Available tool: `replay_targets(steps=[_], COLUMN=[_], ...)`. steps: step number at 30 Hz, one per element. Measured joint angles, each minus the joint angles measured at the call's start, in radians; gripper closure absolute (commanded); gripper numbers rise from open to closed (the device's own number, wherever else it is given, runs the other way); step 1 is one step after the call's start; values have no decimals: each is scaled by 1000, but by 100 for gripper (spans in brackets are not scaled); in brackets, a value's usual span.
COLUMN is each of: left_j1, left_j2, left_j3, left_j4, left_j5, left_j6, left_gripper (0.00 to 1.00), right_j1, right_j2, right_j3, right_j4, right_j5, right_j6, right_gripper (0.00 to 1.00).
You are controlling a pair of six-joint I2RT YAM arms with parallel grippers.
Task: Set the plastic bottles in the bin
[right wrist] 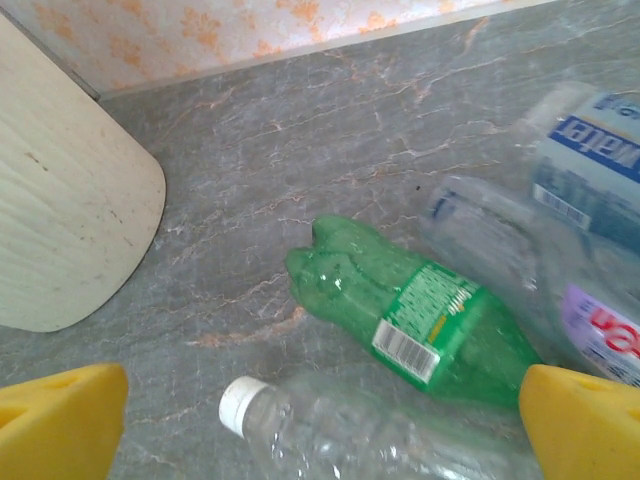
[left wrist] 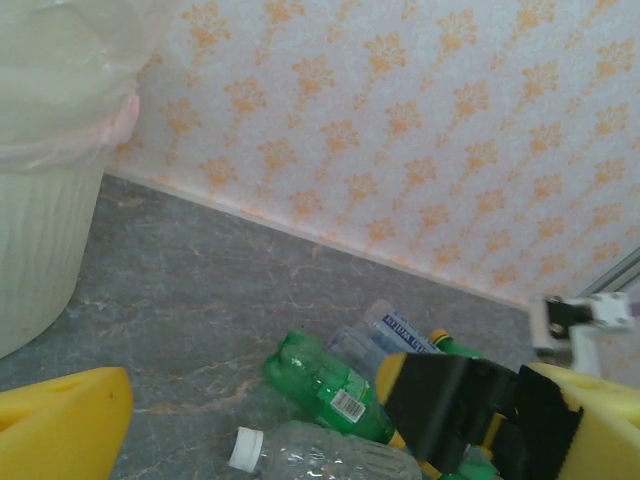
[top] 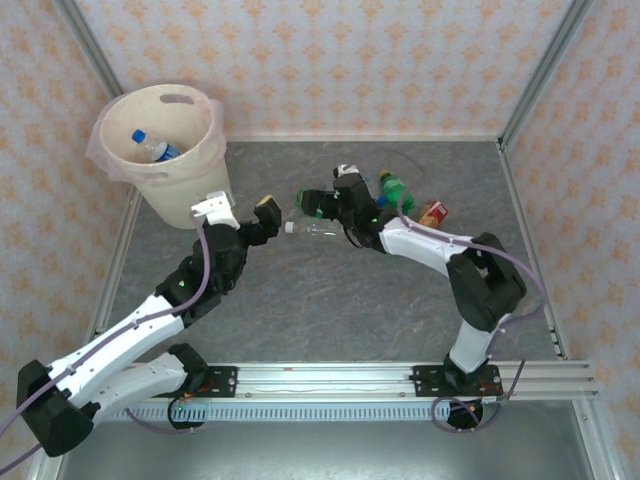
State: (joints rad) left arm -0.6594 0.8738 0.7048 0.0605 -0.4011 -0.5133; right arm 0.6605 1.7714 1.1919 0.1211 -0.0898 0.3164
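A clear bottle with a white cap (top: 318, 229) lies on the grey table between my two grippers. My left gripper (top: 268, 213) is open just left of its cap, and the bottle (left wrist: 330, 455) lies low between the yellow fingers (left wrist: 60, 425). My right gripper (top: 312, 205) is open above the same bottle (right wrist: 340, 435), yellow pads (right wrist: 585, 425) wide apart. A green bottle (right wrist: 420, 315) lies just beyond, with clear blue-labelled bottles (right wrist: 590, 160) behind it. The cream bin (top: 160, 140) stands at the back left and holds a blue-capped bottle (top: 150, 146).
More bottles cluster at the back right: a green one (top: 395, 190) and a red-labelled item (top: 432, 212). The bin's wall (right wrist: 60, 230) is close on the left. Patterned walls and metal posts enclose the table. The right gripper's black body (left wrist: 460, 400) crowds the left wrist view.
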Motion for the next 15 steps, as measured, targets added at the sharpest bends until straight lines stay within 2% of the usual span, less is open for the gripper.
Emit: replay_targets(steps=[15], left_j1=[0], left_j2=[-232], left_j3=[-106], left_j4=[-7], left_j5=[12], left_j6=[-26], left_gripper=[1], right_j1=[-1], right_j2=[173], right_j3=[142], right_j4=[-160], right_j5=[-30], right_j6=[-155], right_gripper=[0])
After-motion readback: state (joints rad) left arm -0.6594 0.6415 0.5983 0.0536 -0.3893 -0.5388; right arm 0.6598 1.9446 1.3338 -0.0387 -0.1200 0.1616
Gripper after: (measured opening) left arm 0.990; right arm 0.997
